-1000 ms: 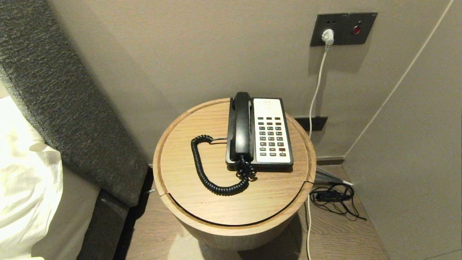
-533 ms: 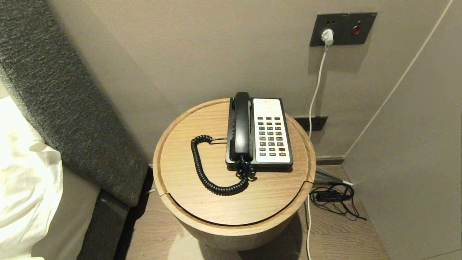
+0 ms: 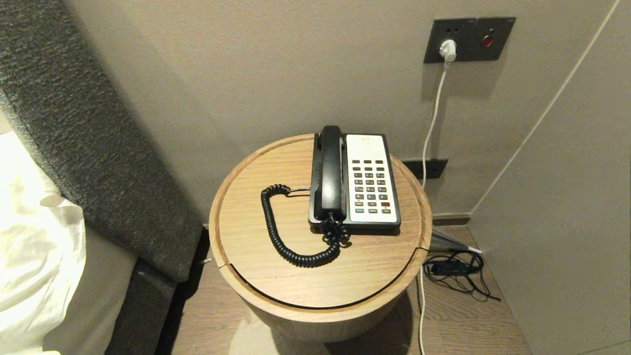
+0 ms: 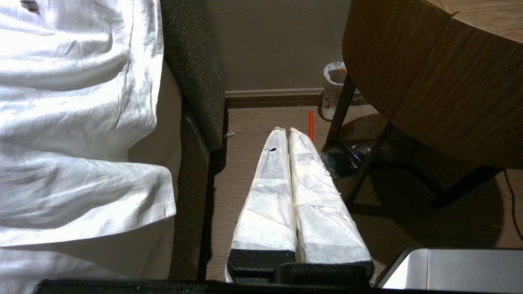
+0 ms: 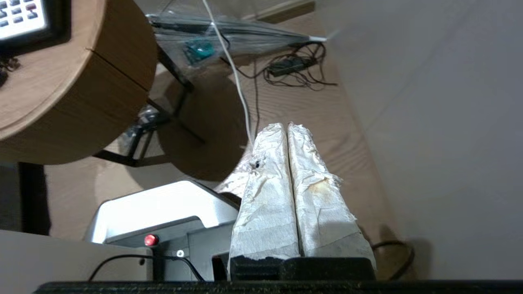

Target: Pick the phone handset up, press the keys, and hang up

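Note:
A black handset [image 3: 330, 172] rests in its cradle on the left side of a white phone base [image 3: 369, 143] with dark keys [image 3: 370, 186]. A black coiled cord [image 3: 283, 236] loops from it over the round wooden side table [image 3: 256, 276]. Neither arm shows in the head view. My left gripper [image 4: 287, 130] is shut and empty, low beside the table on its left, pointing over the floor. My right gripper [image 5: 286, 124] is shut and empty, low on the table's right, with a corner of the phone base [image 5: 20, 20] far off in its view.
A bed with white sheets [image 3: 29, 256] and a dark padded headboard [image 3: 98, 162] stand left of the table. A wall socket with a white plug [image 3: 447, 48] and cable is at back right. Black cables [image 3: 456, 271] lie on the floor. A paper cup [image 4: 333, 90] stands under the table.

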